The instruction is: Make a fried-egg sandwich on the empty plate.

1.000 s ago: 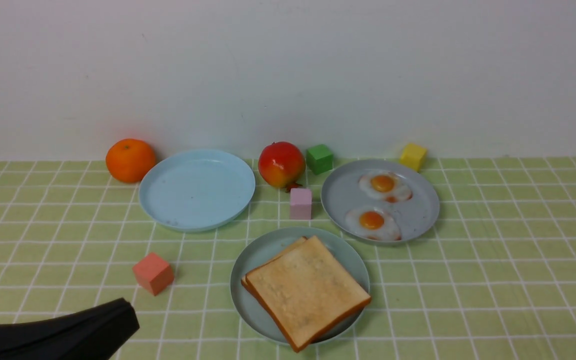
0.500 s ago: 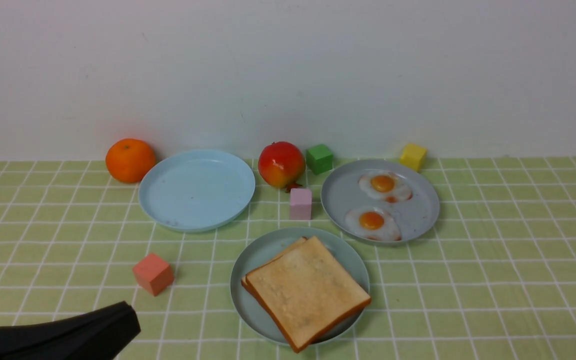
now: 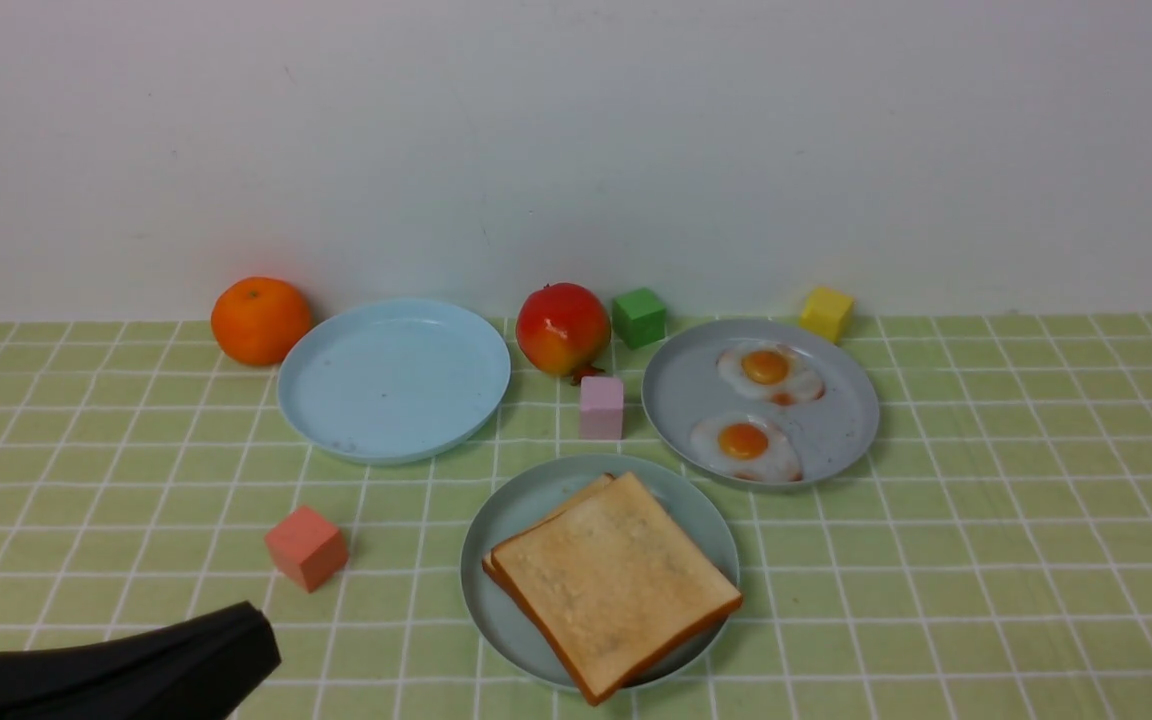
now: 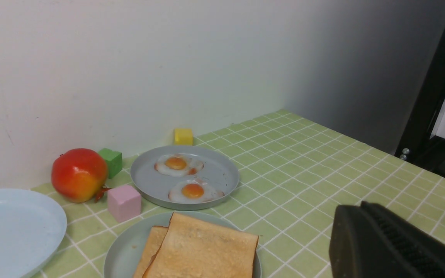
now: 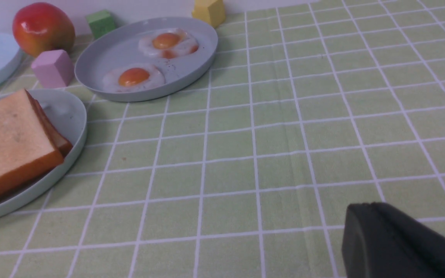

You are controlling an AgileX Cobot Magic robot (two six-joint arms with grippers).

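The teal plate (image 3: pixel 506 515) holds two stacked toast slices (image 3: pixel 616 585), top slice covering the lower (no egg between them). The sandwich is not assembled. Left fingers (image 3: pixel 236 650) rest clenched, empty; right fingers (image 5: pixel 365 227) likewise.

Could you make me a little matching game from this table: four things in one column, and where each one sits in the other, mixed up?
Things:
1. Two square golden toast slices
2. Two toy fried eggs
3. Round orange fruit
4. Small yellow cube

Places:
A. On the grey round plate
B. By the wall, behind the grey plate's far rim
C. Stacked on the pale teal-green plate
D. Left of the empty light-blue plate

Pairs: 1-C, 2-A, 3-D, 4-B
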